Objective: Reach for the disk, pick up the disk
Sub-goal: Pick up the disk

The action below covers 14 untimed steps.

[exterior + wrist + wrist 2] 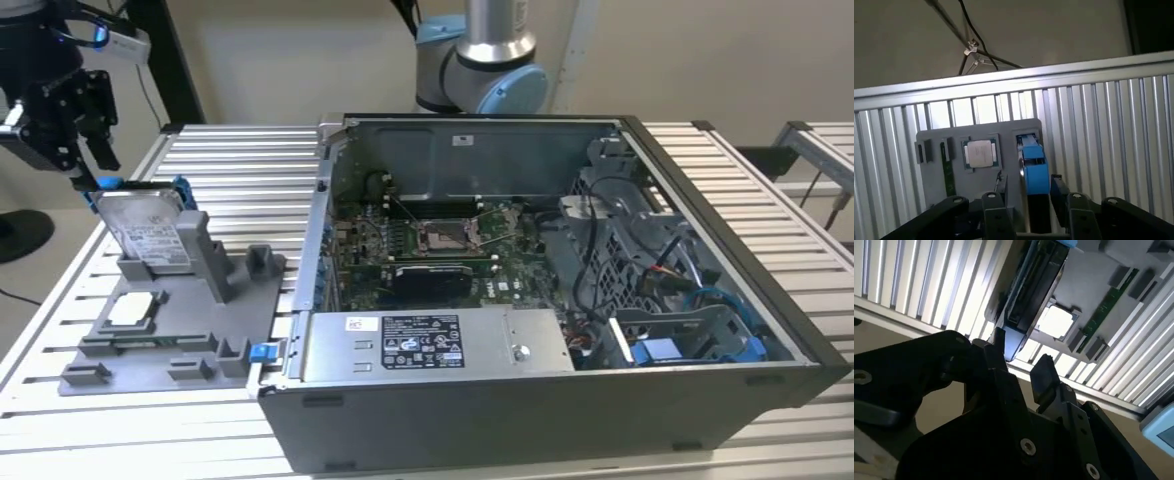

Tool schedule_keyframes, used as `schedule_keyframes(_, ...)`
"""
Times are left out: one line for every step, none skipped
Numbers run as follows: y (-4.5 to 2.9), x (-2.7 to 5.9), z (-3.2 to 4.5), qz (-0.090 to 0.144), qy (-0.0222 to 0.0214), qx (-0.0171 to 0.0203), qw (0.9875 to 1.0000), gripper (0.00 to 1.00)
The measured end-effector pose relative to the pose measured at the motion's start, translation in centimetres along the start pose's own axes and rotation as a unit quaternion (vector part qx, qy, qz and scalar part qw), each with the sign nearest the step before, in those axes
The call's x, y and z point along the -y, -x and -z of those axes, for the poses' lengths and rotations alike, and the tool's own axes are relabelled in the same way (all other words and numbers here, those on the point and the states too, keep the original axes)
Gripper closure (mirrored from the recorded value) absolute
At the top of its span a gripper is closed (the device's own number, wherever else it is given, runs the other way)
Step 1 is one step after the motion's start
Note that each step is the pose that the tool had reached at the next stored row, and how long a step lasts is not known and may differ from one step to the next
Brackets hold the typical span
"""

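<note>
Disk (144, 232) stands on edge, leaning slightly, in a slot of the grey holder tray (180, 345) on the slatted metal table (747, 180), to the exterior view's left of the open computer case (534, 400). Its blue bracket (1035, 170) faces up toward the gripper (91, 165). In both wrist views the black fingers (1056, 184) are spread apart on either side of the disk's upper end, one finger (998, 342) right against the bracket and the other apart from it, so nothing is clamped. A small white-topped chip (980, 152) lies flat in the tray beside the disk.
</note>
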<state>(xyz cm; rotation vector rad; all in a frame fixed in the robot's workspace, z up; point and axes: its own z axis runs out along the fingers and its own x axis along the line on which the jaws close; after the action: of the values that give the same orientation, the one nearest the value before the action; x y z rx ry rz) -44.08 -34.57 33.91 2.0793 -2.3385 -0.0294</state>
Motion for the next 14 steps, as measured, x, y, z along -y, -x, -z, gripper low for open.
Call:
schedule_keyframes(0.01,0.0,-0.15,0.006,-0.0005,-0.0001,1.0,0.0)
schedule_keyframes(0.03,0.0,-0.3,0.011,-0.0011,-0.0001,0.9999,0.0)
schedule_keyframes(0.06,0.0,-0.43,0.015,-0.0015,-0.0001,0.9999,0.0)
schedule_keyframes(0.1,0.0,-0.56,0.018,-0.002,-0.0001,0.9998,0.0)
schedule_keyframes(0.14,0.0,-0.72,0.022,-0.0026,-0.0001,0.9998,0.0)
schedule_keyframes(0.19,-0.01,-0.88,0.026,-0.0032,-0.0002,0.9997,0.0)
schedule_keyframes(0.23,-0.01,-1.08,0.031,-0.004,-0.0002,0.9995,0.0)
schedule_keyframes(0.28,-0.01,-1.26,0.036,-0.0047,-0.0002,0.9993,0.0)
schedule_keyframes(0.32,-0.01,-1.45,0.041,-0.0053,-0.0002,0.9991,0.0)
schedule_keyframes(0.37,-0.01,-1.61,0.045,-0.0059,-0.0002,0.999,0.0)
schedule_keyframes(0.46,-0.02,-1.8,0.048,-0.0065,-0.0002,0.9988,0.0)
schedule_keyframes(0.56,-0.02,-1.98,0.05,-0.0069,-0.0003,0.9987,0.0)
schedule_keyframes(0.65,-0.03,-2.16,0.052,-0.0072,-0.0002,0.9986,0.0)
schedule_keyframes(0.74,-0.04,-2.36,0.053,-0.0075,-0.0001,0.9986,0.0)
